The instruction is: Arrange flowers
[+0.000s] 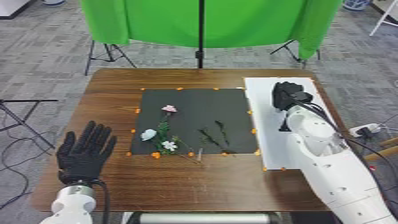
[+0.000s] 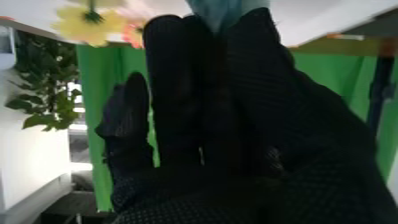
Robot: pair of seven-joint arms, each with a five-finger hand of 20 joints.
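Observation:
My left hand (image 1: 84,154) is palm-up over the table's left side, fingers straight and spread. My right hand (image 1: 290,96) is over the far part of the white board. In the right wrist view my right hand (image 2: 209,100) has its thumb and fingers round a bluish translucent vase (image 2: 216,11). Beside the fingertips are yellow flowers (image 2: 89,24) and a pink-red bloom (image 2: 134,34). A pink flower (image 1: 169,108), a white flower (image 1: 148,134) and another white flower (image 1: 169,145) lie on the dark mat (image 1: 191,99). Green sprigs (image 1: 210,137) rest to their right.
Orange markers edge the dark mat and the white board (image 1: 277,157) on the brown table (image 1: 178,182). A dark shadow (image 1: 284,126) lies on the board, nearer than my right hand. Behind the table stand a green cloth (image 1: 151,22) and a black pole (image 1: 201,37).

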